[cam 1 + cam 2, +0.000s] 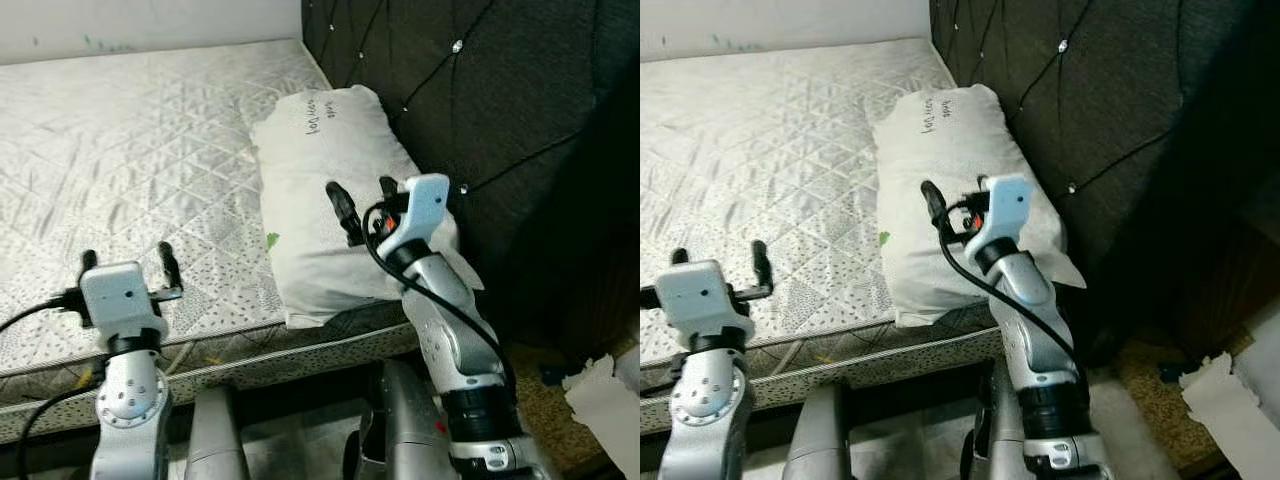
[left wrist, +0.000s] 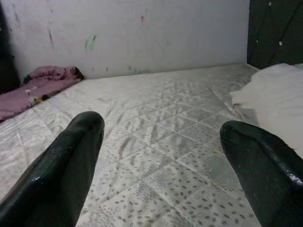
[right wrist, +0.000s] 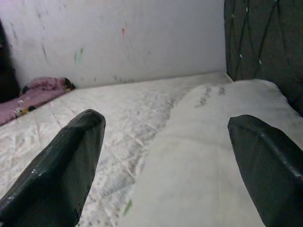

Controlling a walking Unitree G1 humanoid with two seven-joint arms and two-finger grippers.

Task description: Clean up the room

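Both claws are spread: left claw over mattress, right claw above pillow. Pillow is judged soft, light; a corner pinch is advised.

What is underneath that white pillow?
The pillow lies on the quilted mattress, against the dark headboard. Whatever lies beneath it is covered.

White pillow on mattress against headboard; right tool spread above pillow.
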